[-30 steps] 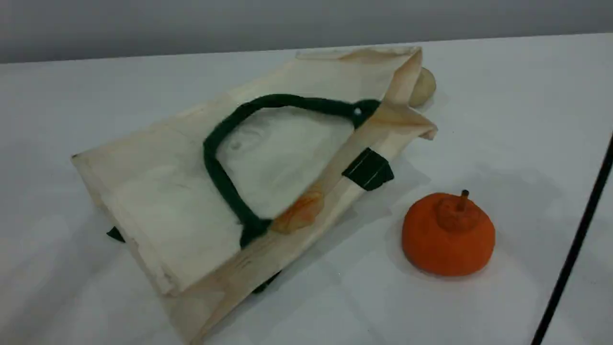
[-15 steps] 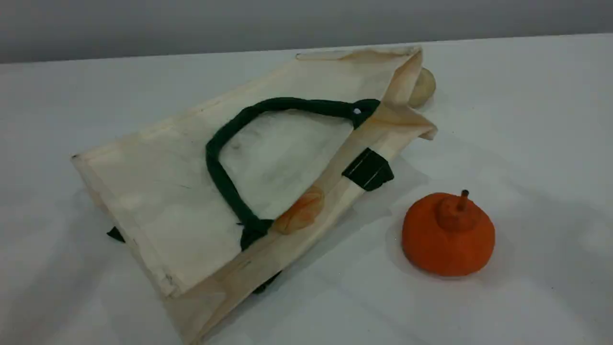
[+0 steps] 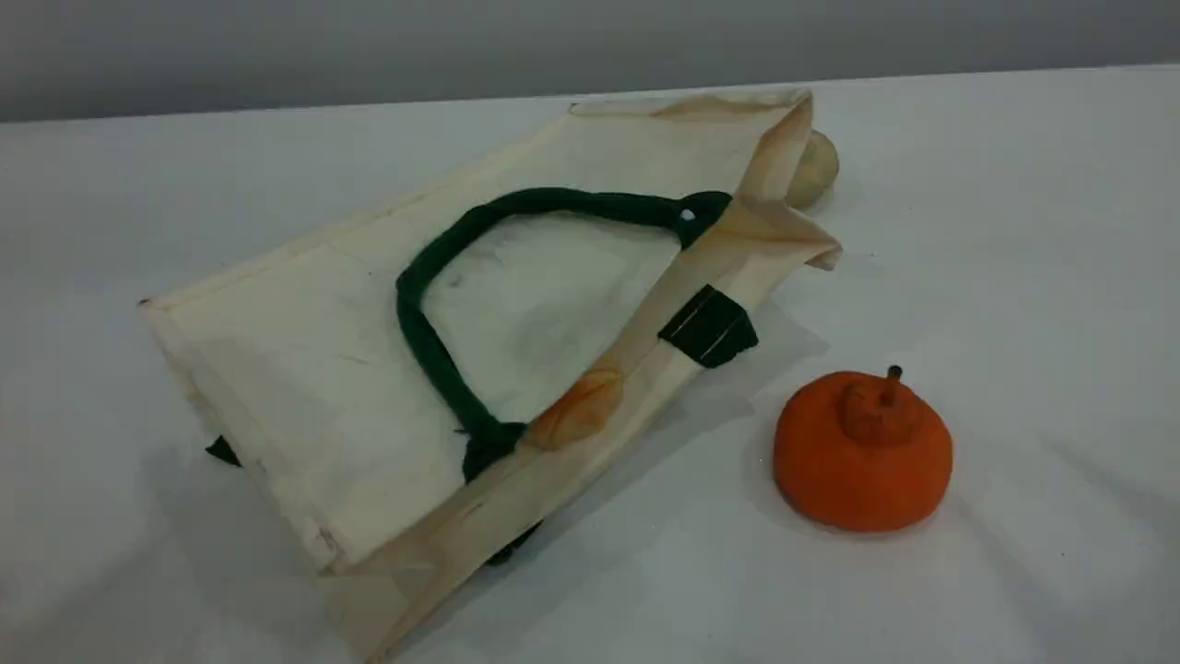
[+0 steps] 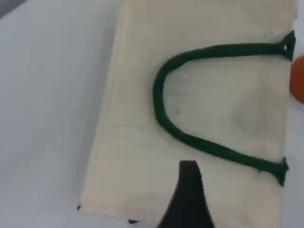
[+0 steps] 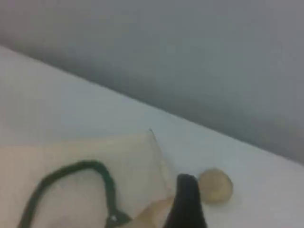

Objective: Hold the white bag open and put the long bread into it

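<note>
Now that the bag has settled flat, we judge the bread inside; the right gripper stands apart, while the left gripper cannot be told.

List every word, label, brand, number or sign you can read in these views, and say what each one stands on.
None: no view shows any readable text.
White bag: no print, only brownish stains.
Green patch on the bag's edge: pale stitch lines, no letters.
Orange ball and beige bun: unmarked.
</note>
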You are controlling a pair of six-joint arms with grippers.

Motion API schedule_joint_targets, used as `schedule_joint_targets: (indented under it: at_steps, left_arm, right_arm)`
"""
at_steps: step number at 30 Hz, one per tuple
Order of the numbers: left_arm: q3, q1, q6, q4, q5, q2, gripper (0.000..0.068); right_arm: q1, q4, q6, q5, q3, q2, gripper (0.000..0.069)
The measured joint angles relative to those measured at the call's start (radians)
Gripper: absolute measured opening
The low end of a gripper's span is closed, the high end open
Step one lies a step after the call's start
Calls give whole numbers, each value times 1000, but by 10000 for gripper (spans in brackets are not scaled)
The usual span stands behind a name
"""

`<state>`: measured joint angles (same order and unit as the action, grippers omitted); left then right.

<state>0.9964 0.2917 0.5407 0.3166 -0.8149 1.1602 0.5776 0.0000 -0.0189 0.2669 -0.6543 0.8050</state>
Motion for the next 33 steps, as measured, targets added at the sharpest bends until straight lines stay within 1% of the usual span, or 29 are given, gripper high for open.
schedule_joint_targets:
  at_steps: [4,6,8,9,12,15,17,20,24,28,30,33]
  left_arm:
    - [-145,0,-24,-1,123,-129,532]
    - [-210,0,-47,-1,189,-200,531]
    - [-280,0,-68,-2,256,-264,531]
    - [-309,0,-73,-3,280,-299,531]
    - [-410,0,-73,-3,379,-399,531]
    - [-488,0,-73,-3,454,-497,531]
    - [-529,0,-73,-3,477,-561,531]
    - [-579,0,-81,3,483,-635,531]
    - [-638,0,-81,4,487,-684,531]
    - [-647,0,-81,55,485,-686,531]
    - [-647,0,-81,80,463,-686,531]
    - [-647,0,-81,83,461,-686,531]
  right_arm:
    - [0,16,0,-7,40,-29,502]
    - [0,23,0,-30,54,-28,502]
    - [0,23,-1,-72,82,-27,502]
    - [0,23,-1,-113,97,-27,502]
    - [0,40,1,-190,149,-27,502]
    - [0,73,6,-260,192,-27,502]
    - [0,82,9,-273,207,-27,502]
    - [0,83,9,-292,213,-27,502]
    - [0,102,12,-319,250,-27,502]
    - [0,137,13,-369,305,-27,502]
    - [0,138,13,-377,310,-27,502]
    - [0,138,13,-380,309,-27,502]
